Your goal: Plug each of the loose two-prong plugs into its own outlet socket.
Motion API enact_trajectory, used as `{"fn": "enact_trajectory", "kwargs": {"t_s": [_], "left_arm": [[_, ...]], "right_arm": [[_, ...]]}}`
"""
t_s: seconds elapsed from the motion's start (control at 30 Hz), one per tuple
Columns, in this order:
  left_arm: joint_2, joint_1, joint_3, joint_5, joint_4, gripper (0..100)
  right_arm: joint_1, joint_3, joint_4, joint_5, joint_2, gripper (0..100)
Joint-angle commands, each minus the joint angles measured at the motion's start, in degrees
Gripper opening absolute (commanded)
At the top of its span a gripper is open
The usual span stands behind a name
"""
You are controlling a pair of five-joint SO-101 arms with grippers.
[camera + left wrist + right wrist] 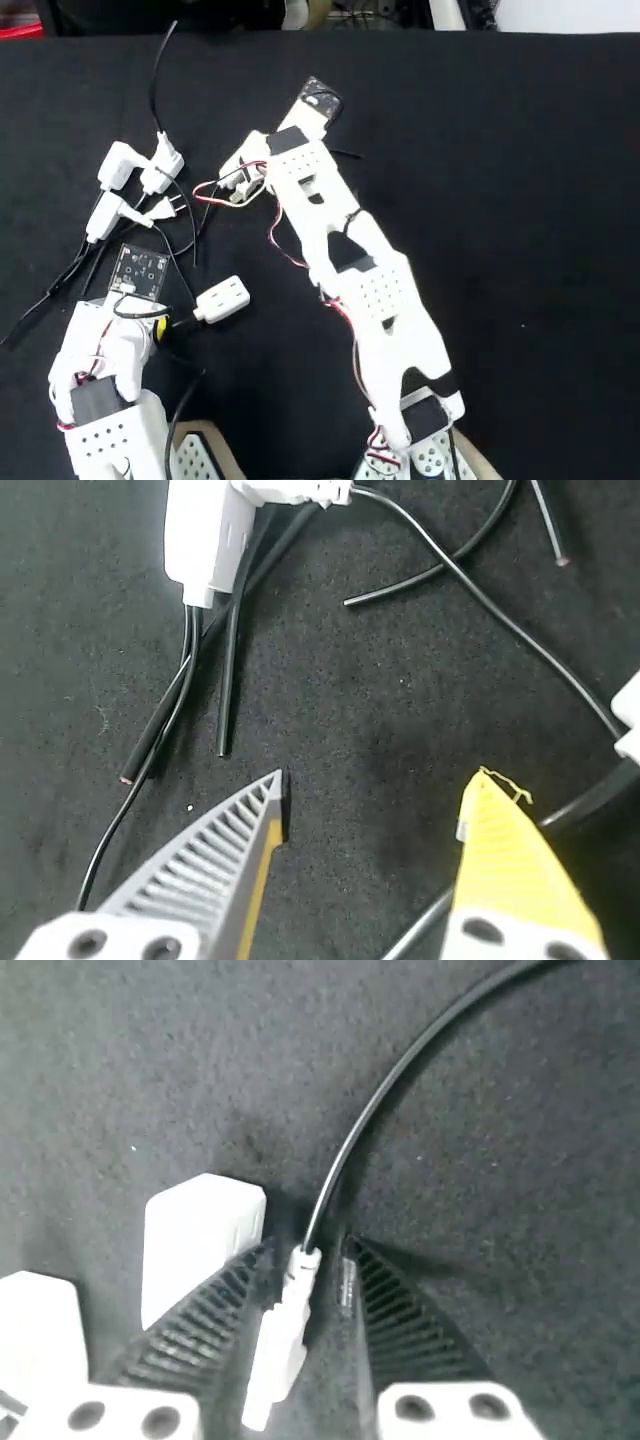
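My right gripper (305, 1255) is shut on a small white plug (283, 1335), whose black cord (400, 1080) curves away over the cloth. A white block (200, 1235) lies close beside one finger. In the high view this gripper (236, 181) sits at the table's middle left. My left gripper (380, 780) is open just above bare cloth, its grey finger (225, 845) and yellow finger (500, 845) wide apart with nothing between. A white outlet socket (222, 298) lies right of it. More white plugs and sockets (135, 185) lie in a cluster at the far left.
Black cords (200, 670) cross the cloth in front of the left gripper, leading to a white plug body (205, 530). More cords (60, 285) trail off to the left edge. The black tablecloth (500, 180) covers the right half.
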Motion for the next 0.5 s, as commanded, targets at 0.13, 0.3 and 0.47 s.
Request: {"fn": "enact_trajectory", "kwargs": {"t_s": [0.13,0.3,0.47], "left_arm": [[-0.2,0.0,1.1,0.4,-1.1,27],[-0.2,0.0,1.1,0.4,-1.1,27],[-0.2,0.0,1.1,0.4,-1.1,27]], "right_arm": [[-3.9,-18.2,9.9,-0.6,7.6,9.9],[-4.8,-26.7,15.0,-0.3,11.9,7.0],[-4.8,-35.3,21.4,-0.2,15.2,1.0]]}}
